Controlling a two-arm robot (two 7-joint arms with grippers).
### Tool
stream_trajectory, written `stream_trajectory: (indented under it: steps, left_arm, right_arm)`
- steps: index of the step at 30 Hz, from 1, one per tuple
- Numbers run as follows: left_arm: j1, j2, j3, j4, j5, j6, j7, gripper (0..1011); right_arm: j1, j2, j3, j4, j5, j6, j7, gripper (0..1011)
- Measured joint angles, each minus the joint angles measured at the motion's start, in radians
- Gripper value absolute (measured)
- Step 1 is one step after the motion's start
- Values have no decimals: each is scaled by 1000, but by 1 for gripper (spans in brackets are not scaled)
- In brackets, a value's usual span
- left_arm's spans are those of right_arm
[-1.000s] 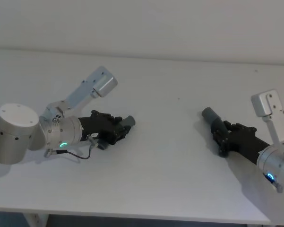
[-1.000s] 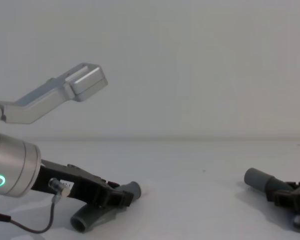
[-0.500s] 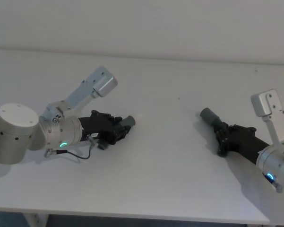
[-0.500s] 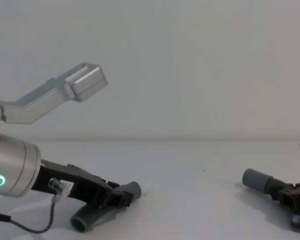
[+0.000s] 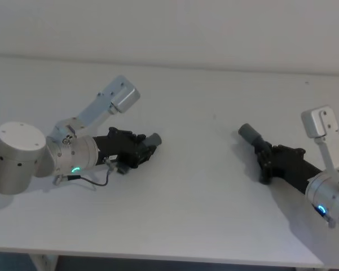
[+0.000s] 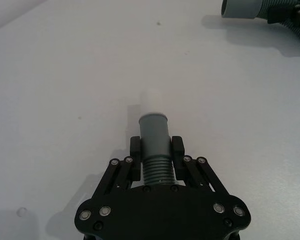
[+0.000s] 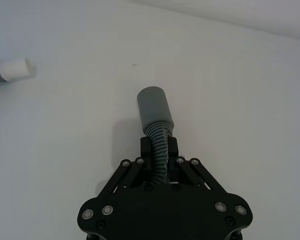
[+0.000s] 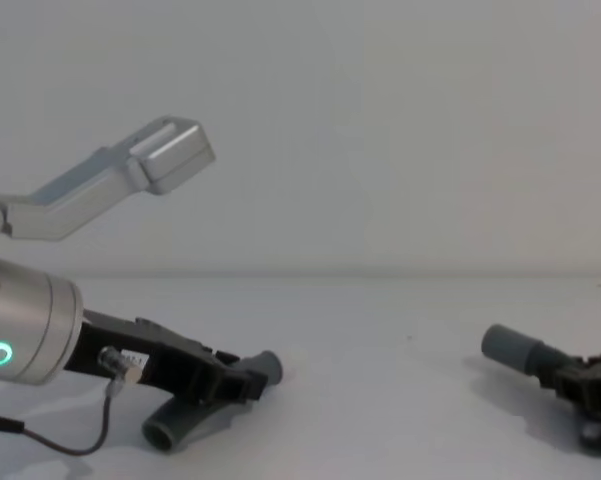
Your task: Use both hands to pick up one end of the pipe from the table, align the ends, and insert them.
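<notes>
1. Our left gripper (image 6: 155,150) is clenched on the left hose piece (image 6: 155,171) just behind its narrow white-tipped cuff (image 6: 153,131), and it's risen a touch since a moment ago
2. Our right gripper (image 7: 158,148) grasps the right hose piece (image 7: 158,136) behind the wide grey sleeve (image 7: 153,106), which has crept inward
3. Both cuffs look clear of the table (image 5: 203,192), facing but well apart; we judge aligning comes next

The pipe (image 6: 156,170) is ribbed dark-grey plastic with smooth matt cuffs (image 6: 154,132); the table (image 5: 203,192) matt white.

Left end effector (image 5: 144,149) has lifted its pipe piece (image 5: 154,139) slightly — right end effector (image 5: 264,154) likewise.
</notes>
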Motion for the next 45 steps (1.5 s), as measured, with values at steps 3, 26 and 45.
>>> stream_trajectory:
  steps: [3, 26, 45]
  left_arm:
    - [-3, -1, -2, -3, 8, -17, 6, 353]
    - [-81, 9, -7, 12, 27, -146, -77, 352]
    - [-194, 72, 38, 84, -11, -279, -321, 353]
  right_arm:
    - [0, -4, 5, -7, 4, -28, 0, 165]
    - [31, 22, 27, -47, 88, -251, 124, 164]
    - [86, 149, -11, -4, 160, -356, 395, 164]
